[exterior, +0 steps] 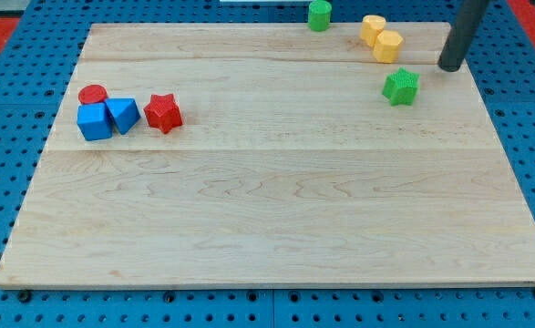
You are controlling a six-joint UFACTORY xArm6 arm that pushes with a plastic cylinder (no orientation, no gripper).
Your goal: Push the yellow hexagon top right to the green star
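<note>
A pale wooden board (276, 210) fills most of the view, lying on a blue pegboard surface (3, 82) that shows around its edges. There are no containers on it; every block sits loose on the wood.

The dark rod (463, 32) comes in from the view's top right, leaning slightly, and my tip (448, 67) rests at the board's upper right. It has no jaws and holds nothing; it touches no block. The tip stands to the right of the yellow hexagon (388, 46) and up and right of the green star (401, 87), apart from both.

The yellow hexagon lies just above the green star, slightly to its left, with a small gap between them. A second yellow block (372, 28) touches the hexagon on its upper left. A green cylinder (319, 15) sits at the top edge, left of the yellow pair.

Far off at the view's left cluster a blue cube (94, 121), a blue triangular block (123, 115), a red star (163, 113) and a red cylinder (92, 94).
</note>
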